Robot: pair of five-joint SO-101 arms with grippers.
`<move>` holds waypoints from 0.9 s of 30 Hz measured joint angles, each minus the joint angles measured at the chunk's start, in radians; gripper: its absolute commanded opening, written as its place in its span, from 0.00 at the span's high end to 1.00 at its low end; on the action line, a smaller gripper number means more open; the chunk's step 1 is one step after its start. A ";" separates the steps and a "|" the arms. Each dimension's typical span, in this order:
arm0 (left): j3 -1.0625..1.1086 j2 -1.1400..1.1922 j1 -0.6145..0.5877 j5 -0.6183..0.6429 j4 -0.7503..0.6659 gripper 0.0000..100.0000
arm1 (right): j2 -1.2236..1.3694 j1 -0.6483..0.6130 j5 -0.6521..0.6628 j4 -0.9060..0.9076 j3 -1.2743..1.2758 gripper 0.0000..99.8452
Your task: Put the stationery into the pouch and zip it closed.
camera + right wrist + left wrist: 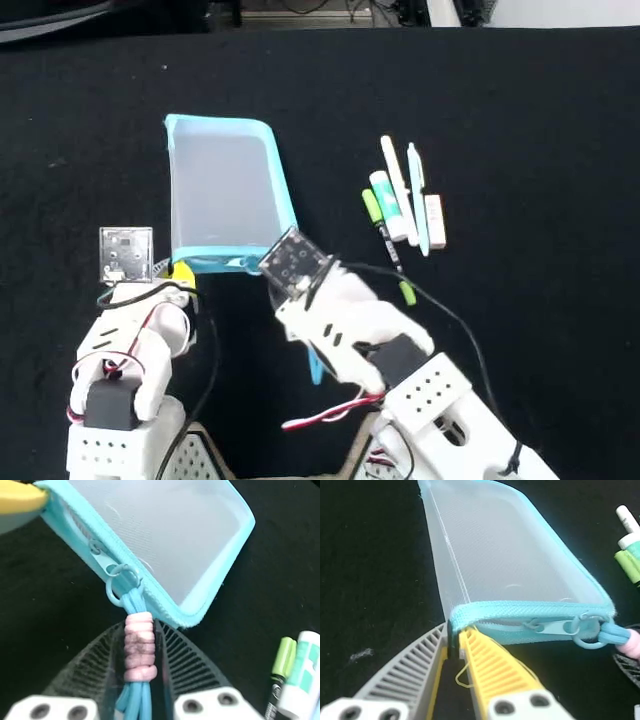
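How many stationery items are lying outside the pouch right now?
5, clustered right of the pouch: white pen, blue pen, short white stick, teal-white marker, green-black pen. The right arm may hide more.

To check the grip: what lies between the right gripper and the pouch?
A blue cord with a pink wrap, running from the zipper on the pouch into the right gripper, shut on it; the right wrist view shows this.

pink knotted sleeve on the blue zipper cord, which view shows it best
Right wrist view: the pink knotted sleeve sits central, clamped in the right gripper. Left wrist view catches its edge; high view, the blue cord's tail.
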 measured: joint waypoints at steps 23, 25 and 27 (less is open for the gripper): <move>-0.192 0.000 -0.152 -0.006 0.000 0.97 | 0.000 0.172 0.002 0.368 -0.379 0.99; -0.215 -0.002 -0.152 -0.044 0.000 0.97 | 0.000 0.172 0.005 0.405 -0.433 0.99; -0.241 -0.006 -0.152 -0.075 0.000 0.97 | 0.000 0.172 0.034 0.439 -0.488 0.99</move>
